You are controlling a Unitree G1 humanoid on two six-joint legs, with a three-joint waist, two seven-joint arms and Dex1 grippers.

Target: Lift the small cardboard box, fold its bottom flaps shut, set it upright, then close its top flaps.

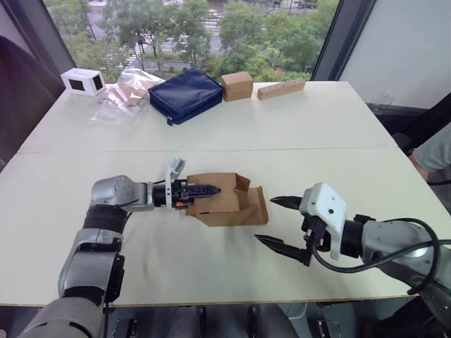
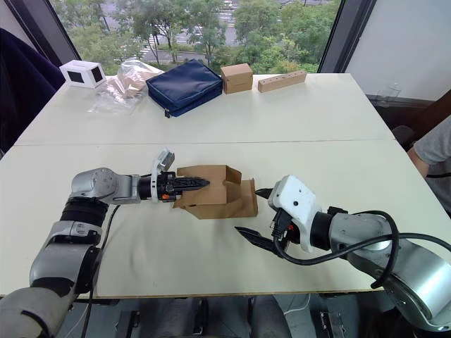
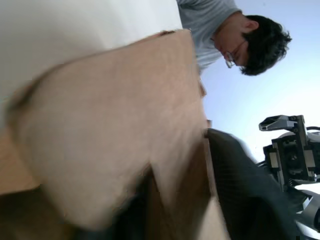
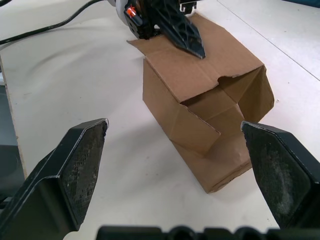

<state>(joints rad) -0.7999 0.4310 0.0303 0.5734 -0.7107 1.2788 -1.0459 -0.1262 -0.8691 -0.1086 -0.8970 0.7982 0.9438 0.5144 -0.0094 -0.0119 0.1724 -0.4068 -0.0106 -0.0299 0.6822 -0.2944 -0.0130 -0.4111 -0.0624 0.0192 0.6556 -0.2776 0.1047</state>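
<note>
The small cardboard box lies on its side in the middle of the white table. Its open end with loose flaps faces my right arm. My left gripper reaches in from the left and is closing on the box's upper wall, one black finger lying flat on top. To the right of the box, my right gripper stands open just above the table, a short gap from the flaps. In the right wrist view its two fingers frame the box without touching it.
Along the far edge stand a white box with a dark window, a clear plastic bag, a navy pouch, another brown carton and a long cardboard bar. A person sits at the table's right side.
</note>
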